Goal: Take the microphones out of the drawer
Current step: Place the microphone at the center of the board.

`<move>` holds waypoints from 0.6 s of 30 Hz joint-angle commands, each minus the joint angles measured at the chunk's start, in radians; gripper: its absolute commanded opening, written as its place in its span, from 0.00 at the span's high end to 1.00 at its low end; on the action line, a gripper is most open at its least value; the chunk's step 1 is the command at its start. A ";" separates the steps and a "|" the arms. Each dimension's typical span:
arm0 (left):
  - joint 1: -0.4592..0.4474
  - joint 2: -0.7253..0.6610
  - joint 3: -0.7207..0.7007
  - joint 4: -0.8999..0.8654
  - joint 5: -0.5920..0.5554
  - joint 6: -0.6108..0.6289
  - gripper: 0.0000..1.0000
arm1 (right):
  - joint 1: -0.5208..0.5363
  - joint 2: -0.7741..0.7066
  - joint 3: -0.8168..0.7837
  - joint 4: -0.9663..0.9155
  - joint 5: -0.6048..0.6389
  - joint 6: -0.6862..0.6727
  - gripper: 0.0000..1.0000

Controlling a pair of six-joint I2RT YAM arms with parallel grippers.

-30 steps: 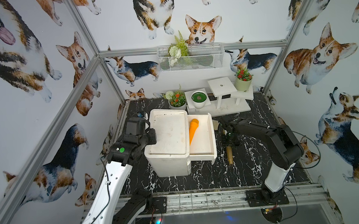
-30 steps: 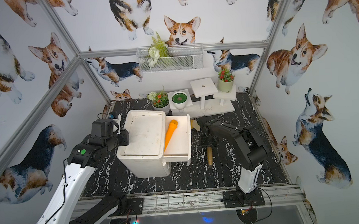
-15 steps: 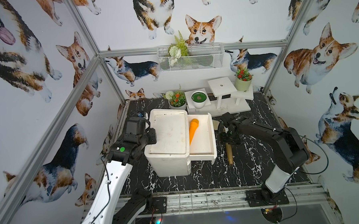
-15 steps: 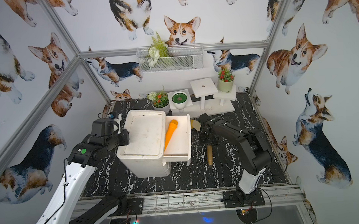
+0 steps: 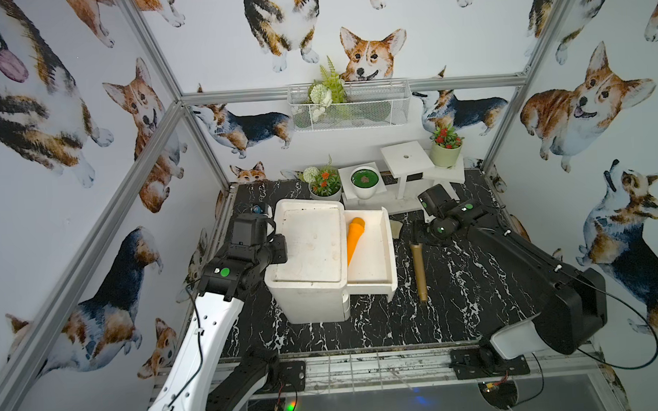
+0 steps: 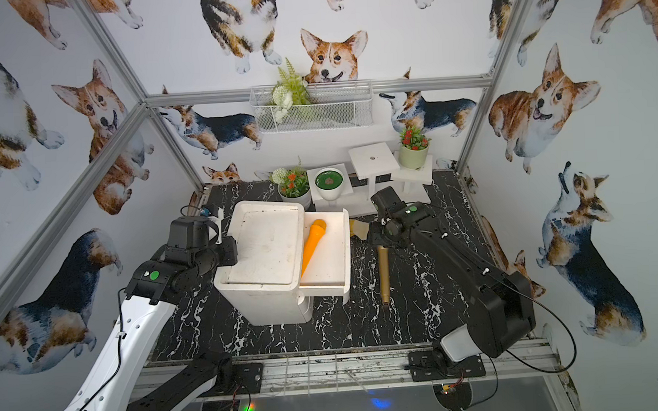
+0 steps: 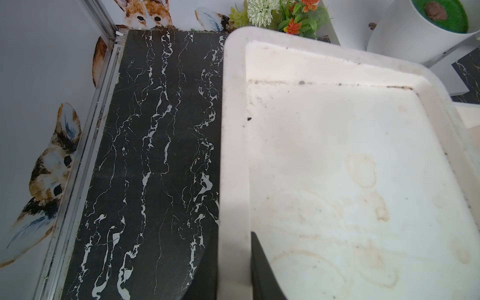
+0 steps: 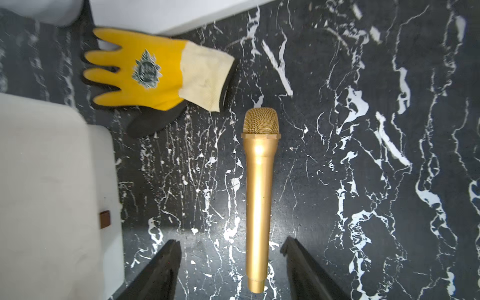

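- The white cabinet [image 5: 306, 249] stands mid-table with its drawer [image 5: 375, 261] pulled out toward 3 o'clock, so the opening looks done.
- The left gripper [image 7: 235, 259] is clenched on the cabinet's rim at 9 o'clock, seemingly bracing it.
- The right gripper [image 8: 231, 241] hangs released over the gold microphone [image 8: 259, 194], jaws spread and not touching it.
- That 1 gold microphone lies flat on the table just beside the drawer, at its 3 o'clock, so I judge it already out.
- 1 orange microphone [image 5: 355, 243] lies in the drawer. If it counts, it remains to be lifted.
- Corgi-print walls [image 5: 50, 150] enclose 3 sides.
- The black marble table [image 5: 458, 315] is flat and hard.
- A yellow glove [image 8: 145, 75] lies at 11 o'clock of the gold microphone.
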 commanded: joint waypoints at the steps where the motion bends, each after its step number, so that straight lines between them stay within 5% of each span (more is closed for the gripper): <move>1: 0.000 0.000 0.001 0.054 0.045 -0.028 0.99 | -0.001 -0.103 0.030 0.002 -0.045 0.102 0.33; 7: 0.000 -0.006 -0.011 0.060 0.041 -0.029 0.99 | 0.060 -0.195 0.046 0.091 -0.102 0.222 0.36; 18: 0.000 -0.012 -0.022 0.065 0.045 -0.036 0.99 | 0.318 -0.105 0.063 0.319 -0.054 0.406 0.41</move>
